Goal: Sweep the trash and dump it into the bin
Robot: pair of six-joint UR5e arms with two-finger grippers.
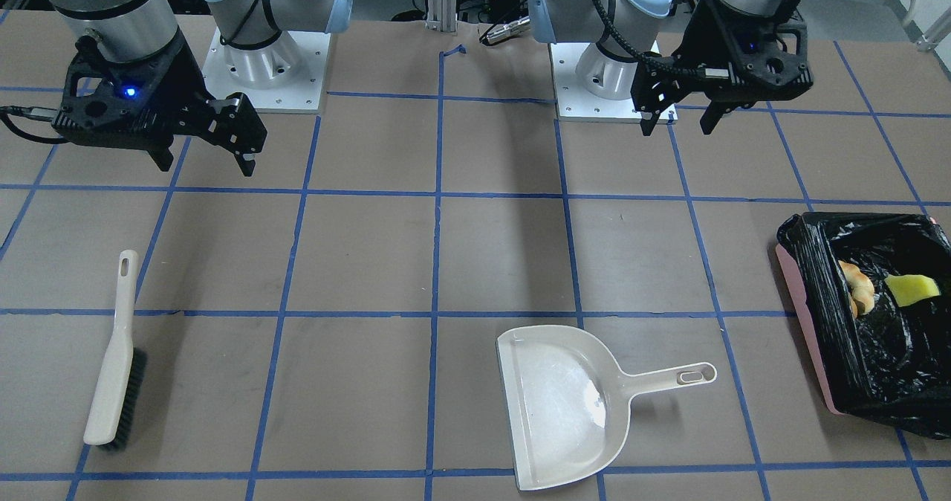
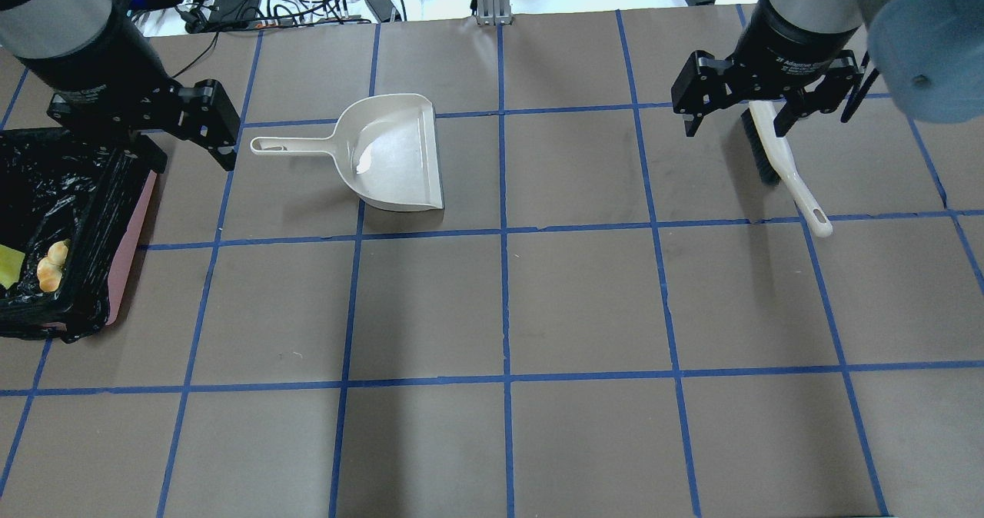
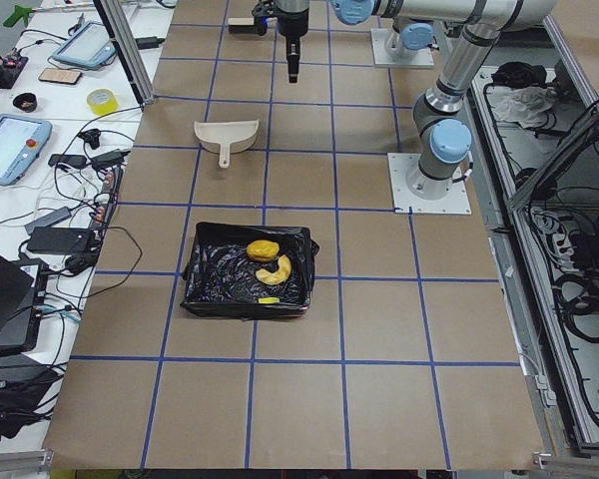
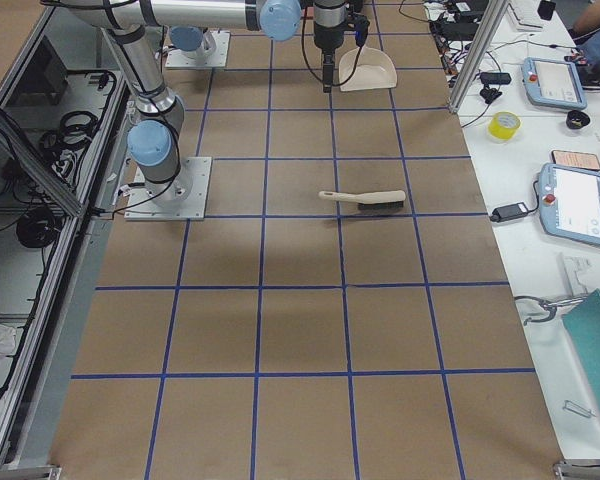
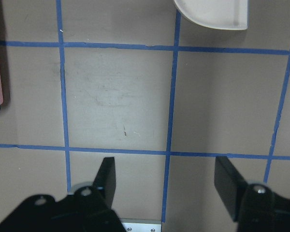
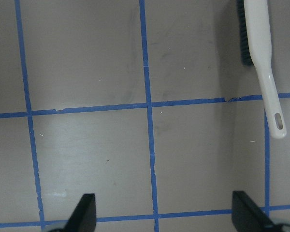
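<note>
The bin [image 1: 806, 322] is pink with a black bag, at the table's left end, and also shows in the overhead view [image 2: 127, 257]. Inside lie the golden-brown lump [image 3: 263, 248], the beige crescent [image 3: 276, 269] and the yellow-green wedge [image 1: 911, 290]. The off-white dustpan [image 2: 392, 157] lies empty on the table. My left gripper [image 2: 192, 161] hangs open and empty between bin and dustpan handle; its wrist view [image 5: 166, 181] shows bare table below. My right gripper [image 2: 738, 127] is open and empty above bare table beside the brush [image 2: 776, 157].
The brush [image 1: 115, 360] has a white handle and dark bristles and lies flat at the table's right end. Blue tape marks a grid on the brown table [image 2: 507, 303]. Cables and devices lie past the far edge.
</note>
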